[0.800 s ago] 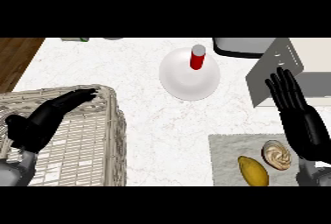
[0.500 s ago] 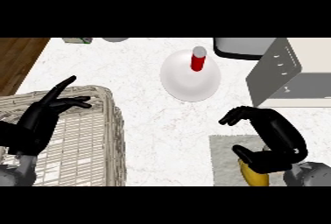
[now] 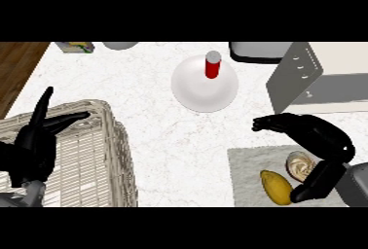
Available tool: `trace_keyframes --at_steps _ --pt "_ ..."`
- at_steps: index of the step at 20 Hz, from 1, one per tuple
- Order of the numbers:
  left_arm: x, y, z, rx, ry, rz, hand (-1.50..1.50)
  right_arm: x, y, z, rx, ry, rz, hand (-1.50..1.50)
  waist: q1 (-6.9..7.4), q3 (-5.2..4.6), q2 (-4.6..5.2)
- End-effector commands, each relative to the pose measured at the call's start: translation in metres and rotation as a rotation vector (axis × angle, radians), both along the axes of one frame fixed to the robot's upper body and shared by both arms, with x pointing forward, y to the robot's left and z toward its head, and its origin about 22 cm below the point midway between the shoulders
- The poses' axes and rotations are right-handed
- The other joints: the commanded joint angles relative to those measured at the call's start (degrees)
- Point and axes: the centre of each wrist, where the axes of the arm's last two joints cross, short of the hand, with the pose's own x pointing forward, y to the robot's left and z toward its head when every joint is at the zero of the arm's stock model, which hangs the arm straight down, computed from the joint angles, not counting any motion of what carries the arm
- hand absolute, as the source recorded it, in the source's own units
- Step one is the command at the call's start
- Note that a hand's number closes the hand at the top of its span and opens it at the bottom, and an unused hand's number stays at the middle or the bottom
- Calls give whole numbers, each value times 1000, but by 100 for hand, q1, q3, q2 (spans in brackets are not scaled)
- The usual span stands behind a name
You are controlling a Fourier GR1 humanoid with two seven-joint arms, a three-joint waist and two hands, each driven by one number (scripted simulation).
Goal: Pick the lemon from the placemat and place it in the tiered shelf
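Note:
The yellow lemon lies on the grey placemat at the lower right. My right hand hovers over the mat with its fingers curled, the thumb reaching down beside the lemon's right end; nothing is held. A round beige object sits on the mat, partly hidden under the hand. A wicker basket fills the lower left. My left hand rests open above the basket, fingers straight.
A white plate carries an upright red cylinder at the middle back. The grey tiered shelf stands at the right, with a dark tray behind it. A wooden floor shows past the counter edge at the far left.
My right hand has gone from upright with straight fingers to curled and lowered over the placemat next to the lemon. The view has shifted; the left hand has turned a little over the basket.

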Motion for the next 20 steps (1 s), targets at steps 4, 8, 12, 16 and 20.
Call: trace_keyframes --at_steps 4,8,12,16,20 --pt "-6 -12 -3 13 -6 -73 0 17 -30 85 -321 -219 291 -150 -118 -75 -7" --pt "-2 -12 -1 33 -22 -43 0 4 -18 134 -530 -370 381 -150 -272 -84 -28" --pt "-4 -27 2 15 -11 -34 0 -21 19 159 -727 -635 337 -150 -385 -72 -54" --pt "-9 -29 3 9 -7 -44 0 -47 37 154 -888 -751 308 -150 -341 -73 -48" --pt "0 -14 17 9 -21 -59 0 -65 49 131 -965 -741 267 -150 -241 -83 -24"
